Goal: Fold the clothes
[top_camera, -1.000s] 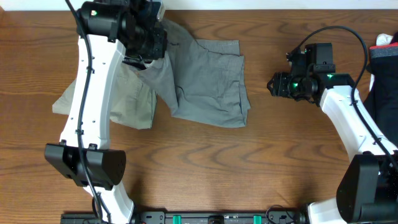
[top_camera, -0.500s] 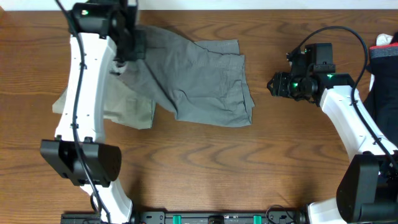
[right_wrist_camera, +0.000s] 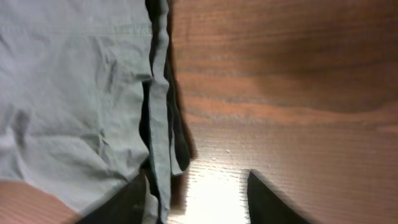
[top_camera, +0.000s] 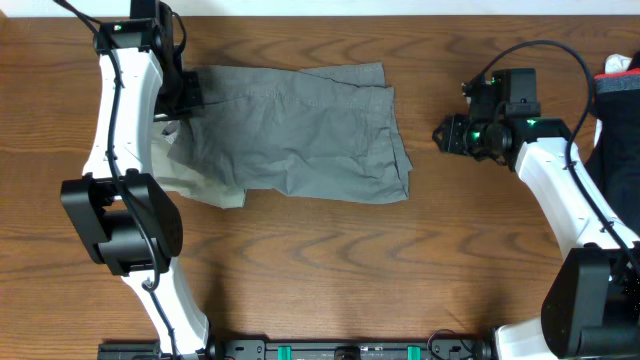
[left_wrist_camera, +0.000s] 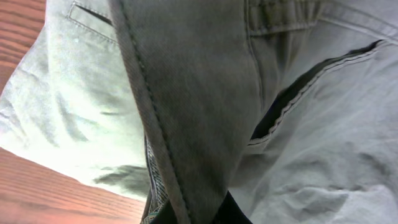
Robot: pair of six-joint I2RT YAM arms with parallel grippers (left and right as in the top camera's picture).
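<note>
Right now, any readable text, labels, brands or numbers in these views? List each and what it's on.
None readable.
Mid-grey cotton twill trousers: stitching and seams only, no tag visible.
Light khaki-beige trousers beneath them: plain.
Brown wooden table, left arm, right arm: no legible markings.
Red, white and black item at the overhead view's right edge: too cropped to tell.

Bare table (top_camera: 330, 270) runs along the near edge and between the grey trousers (top_camera: 300, 135) and the right gripper (top_camera: 440, 134); the left edge is bare too.

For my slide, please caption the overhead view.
Left gripper grips grey trousers lying over khaki pair; right gripper open.
</note>
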